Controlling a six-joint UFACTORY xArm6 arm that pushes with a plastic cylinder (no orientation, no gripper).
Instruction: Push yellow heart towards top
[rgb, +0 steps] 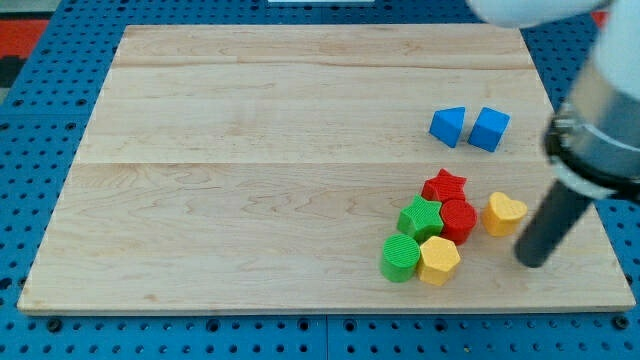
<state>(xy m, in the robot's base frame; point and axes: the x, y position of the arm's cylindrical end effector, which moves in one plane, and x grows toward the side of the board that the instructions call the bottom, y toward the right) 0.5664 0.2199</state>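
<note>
The yellow heart (504, 213) lies on the wooden board (300, 150) at the view's lower right. My tip (533, 263) is just below and to the right of the heart, a small gap apart from it. To the heart's left sits a tight cluster: a red star (445, 186), a red cylinder-like block (459, 220), a green star (420, 218), a green cylinder (400, 258) and a yellow hexagon (439, 261).
A blue triangle-like block (449, 126) and a blue cube (490, 129) sit above the cluster at the view's right. The arm's grey body (600, 120) hangs over the board's right edge. A blue pegboard surrounds the board.
</note>
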